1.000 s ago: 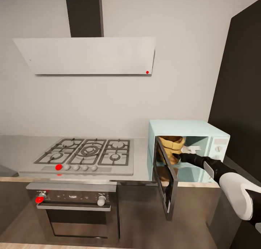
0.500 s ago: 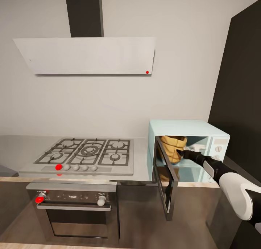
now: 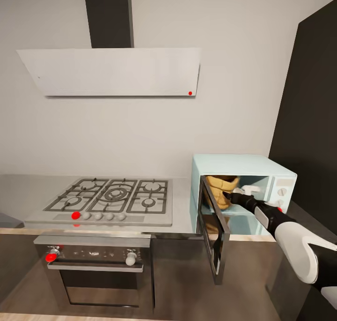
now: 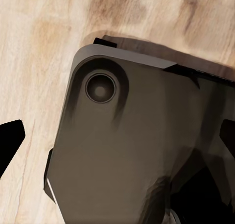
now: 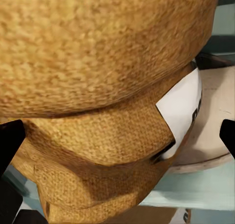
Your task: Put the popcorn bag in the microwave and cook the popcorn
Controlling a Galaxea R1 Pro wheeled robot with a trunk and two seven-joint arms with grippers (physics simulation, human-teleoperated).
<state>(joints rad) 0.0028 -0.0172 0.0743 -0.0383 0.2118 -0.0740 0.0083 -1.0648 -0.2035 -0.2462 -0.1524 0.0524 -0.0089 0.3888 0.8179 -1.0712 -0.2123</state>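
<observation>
The mint-blue microwave (image 3: 243, 164) stands on the grey countertop (image 3: 18, 190) at the right, its dark glass door (image 3: 214, 232) swung open toward me. The mustard-brown popcorn bag (image 3: 219, 185) sits inside the cavity near the left side. My right gripper (image 3: 229, 197) reaches into the opening and is right at the bag. In the right wrist view the bag (image 5: 107, 87) with its white label (image 5: 183, 111) looms very close, and the dark fingertips (image 5: 10, 141) stand wide apart at either side, open. My left gripper (image 4: 117, 141) is open. No popcorn bits are visible.
A gas hob (image 3: 110, 197) lies in the countertop left of the microwave, with a steel oven (image 3: 93, 274) below and a white hood (image 3: 112, 70) above. A tall dark cabinet (image 3: 309, 124) stands at the right. The left wrist view faces a dark robot part (image 4: 127, 150) over wooden floor (image 4: 39, 48).
My right arm has shifted slightly left and up at the microwave opening. The bag has moved a little deeper and more upright inside the cavity.
</observation>
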